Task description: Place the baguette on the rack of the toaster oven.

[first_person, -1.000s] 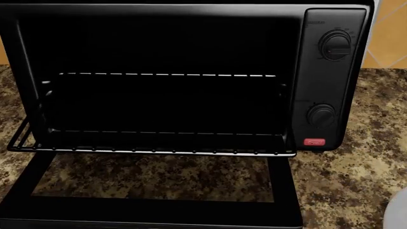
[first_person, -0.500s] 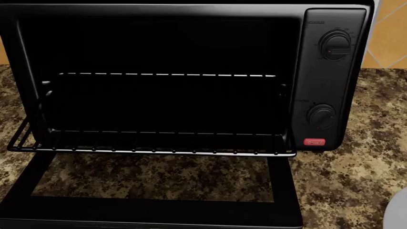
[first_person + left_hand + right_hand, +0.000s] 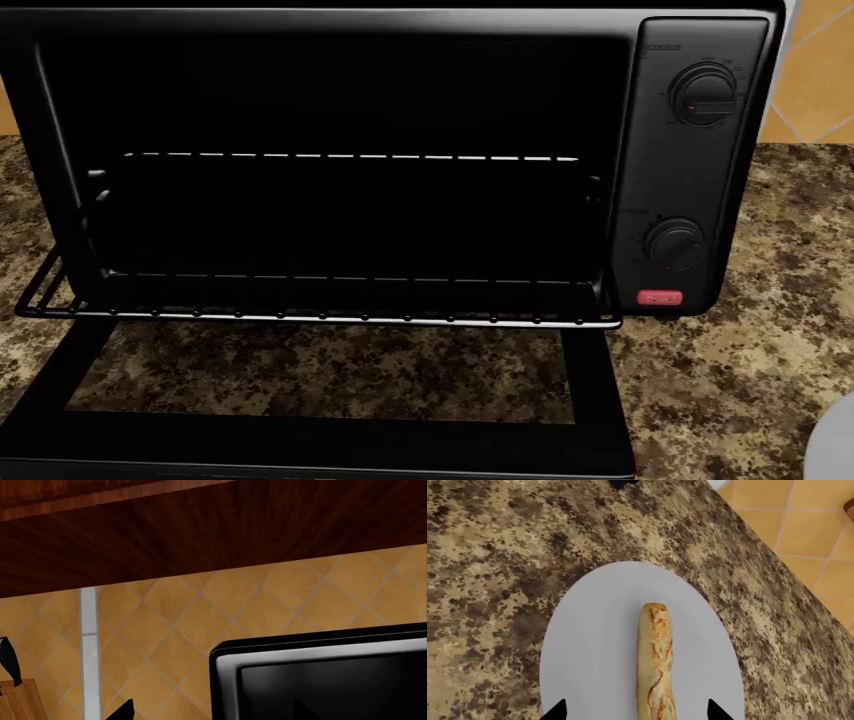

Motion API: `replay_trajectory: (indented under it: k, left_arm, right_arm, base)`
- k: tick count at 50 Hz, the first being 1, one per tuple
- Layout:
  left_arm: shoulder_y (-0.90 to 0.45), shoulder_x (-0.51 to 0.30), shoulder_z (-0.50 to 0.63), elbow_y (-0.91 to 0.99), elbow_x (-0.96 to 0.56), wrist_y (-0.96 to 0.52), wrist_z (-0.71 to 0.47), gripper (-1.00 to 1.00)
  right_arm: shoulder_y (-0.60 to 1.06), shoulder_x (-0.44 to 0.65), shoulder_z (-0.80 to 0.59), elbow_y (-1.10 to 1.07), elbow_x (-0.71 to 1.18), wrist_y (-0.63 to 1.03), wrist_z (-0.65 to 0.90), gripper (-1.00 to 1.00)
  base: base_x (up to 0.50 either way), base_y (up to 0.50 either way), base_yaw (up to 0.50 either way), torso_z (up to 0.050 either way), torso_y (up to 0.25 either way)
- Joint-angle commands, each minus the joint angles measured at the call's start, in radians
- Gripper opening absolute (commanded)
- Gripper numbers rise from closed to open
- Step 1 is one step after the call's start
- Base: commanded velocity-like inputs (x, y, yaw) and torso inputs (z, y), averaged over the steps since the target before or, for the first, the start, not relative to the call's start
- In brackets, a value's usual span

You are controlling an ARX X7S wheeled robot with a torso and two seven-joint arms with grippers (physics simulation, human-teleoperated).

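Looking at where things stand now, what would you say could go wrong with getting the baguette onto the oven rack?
The baguette lies loose on a smooth white plate near the counter edge, so an off-centre pinch by the open right gripper might roll it. The rack sits low behind the dropped door of the toaster oven, which the arm could bump.

I can read no text anywhere. On the toaster oven (image 3: 400, 200), small pale lettering sits at the top of the control panel (image 3: 694, 160) above the upper knob (image 3: 703, 95), but it is too small and blurred for me to make out. Faint tick marks ring that knob, and another tiny mark sits above the lower knob (image 3: 675, 242); neither is legible. The red button (image 3: 659, 298) shows a faint light mark I cannot read. My wrist views show no lettering.
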Motion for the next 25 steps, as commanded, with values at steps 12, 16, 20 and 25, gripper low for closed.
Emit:
replay_trajectory:
  k: [12,16,20,25]
  left_arm:
    - [-0.015,-0.001,0.021,-0.006,0.002,-0.012,-0.001,1.00]
    - [-0.021,-0.001,0.025,-0.005,0.001,-0.019,-0.003,1.00]
    - [-0.020,-0.001,0.031,-0.008,0.006,-0.019,-0.001,1.00]
    - [-0.022,-0.003,0.033,-0.006,0.009,-0.020,-0.002,1.00]
  right_arm:
    - [0.050,0.048,-0.013,0.151,0.051,-0.058,-0.117,1.00]
    - [0.043,0.050,-0.036,0.178,0.025,-0.093,-0.111,1.00]
    - [0.037,0.054,-0.032,0.204,0.015,-0.121,-0.139,1.00]
    - [0.045,0.075,-0.048,0.270,0.000,-0.154,-0.143,1.00]
  base:
    - [0.00,0.00,0.00,0.000,0.000]
    - [0.00,0.00,0.00,0.000,0.000]
    - [0.00,0.00,0.00,0.000,0.000]
    - [0.00,0.00,0.00,0.000,0.000]
